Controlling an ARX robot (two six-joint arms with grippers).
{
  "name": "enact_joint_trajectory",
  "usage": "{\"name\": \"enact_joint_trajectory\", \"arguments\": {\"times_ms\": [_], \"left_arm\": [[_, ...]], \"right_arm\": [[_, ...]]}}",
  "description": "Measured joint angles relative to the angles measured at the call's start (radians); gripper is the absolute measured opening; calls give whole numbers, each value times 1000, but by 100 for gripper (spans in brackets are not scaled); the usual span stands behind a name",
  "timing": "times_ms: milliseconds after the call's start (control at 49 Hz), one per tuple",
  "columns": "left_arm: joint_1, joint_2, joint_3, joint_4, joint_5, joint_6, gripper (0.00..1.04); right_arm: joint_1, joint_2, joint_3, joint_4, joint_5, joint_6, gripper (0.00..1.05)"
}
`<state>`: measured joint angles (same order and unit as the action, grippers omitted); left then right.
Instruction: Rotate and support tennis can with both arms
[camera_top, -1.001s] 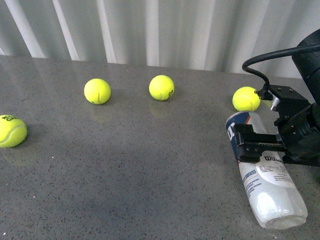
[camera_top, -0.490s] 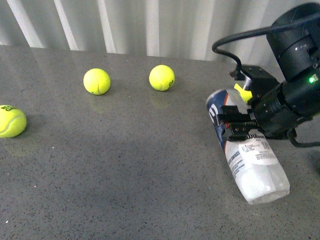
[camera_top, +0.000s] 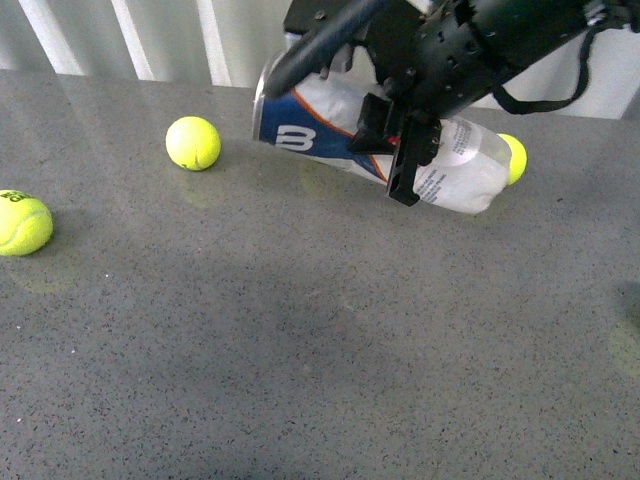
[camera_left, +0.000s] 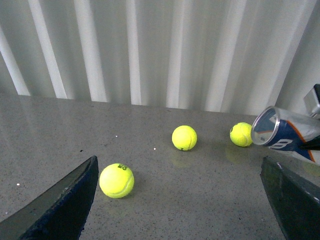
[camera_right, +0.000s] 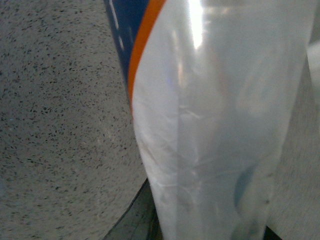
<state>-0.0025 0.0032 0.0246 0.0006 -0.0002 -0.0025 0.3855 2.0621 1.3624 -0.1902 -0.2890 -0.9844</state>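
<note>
In the front view you can see the clear plastic tube with the blue, white and orange "W" label, that is the tennis can (camera_top: 305, 135), held by the black angular right gripper (camera_top: 392, 150). The gripper's fingers are closed on the tennis can near its middle, one on each side. The tennis can lies almost level, with the blue end toward the robot's left and a little higher and the clear end toward the right. It looks raised above the grey speckled table (camera_top: 300, 350), but the gap below it does not show clearly. In the right wrist view the tennis can (camera_right: 210, 125) fills the picture from very close.

The left gripper (camera_left: 177, 165) shows only in its own wrist view. There its two dark fingers (camera_left: 65, 205) stand wide apart over the table, well apart from the tennis can (camera_left: 285, 137).

Three yellow-green felt tennis balls are on the table in the front view: one near the white ribbed wall (camera_top: 170, 35) at the left (camera_top: 193, 143), one further left and nearer to you (camera_top: 20, 222), and one partly hidden behind the clear end (camera_top: 512, 158).
</note>
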Motion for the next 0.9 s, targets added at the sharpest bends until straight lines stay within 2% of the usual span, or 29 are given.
{"name": "enact_joint_trajectory", "arguments": {"times_ms": [82, 184, 286, 592, 674, 817, 899], "left_arm": [[0, 0, 0, 0, 0, 0, 98], [0, 0, 0, 0, 0, 0, 98], [0, 0, 0, 0, 0, 0, 98], [0, 0, 0, 0, 0, 0, 98], [0, 0, 0, 0, 0, 0, 98], [0, 0, 0, 0, 0, 0, 98], [0, 0, 0, 0, 0, 0, 98]], "right_arm": [[22, 93, 92, -51, -7, -153, 10], [46, 195, 174, -83, -15, -227, 8], [61, 271, 245, -111, -33, -251, 7], [69, 412, 395, -70, -10, -246, 6], [69, 418, 400, -55, -13, -227, 18], [68, 420, 399, -29, -48, -135, 46], [68, 419, 393, -17, -63, -102, 56]]}}
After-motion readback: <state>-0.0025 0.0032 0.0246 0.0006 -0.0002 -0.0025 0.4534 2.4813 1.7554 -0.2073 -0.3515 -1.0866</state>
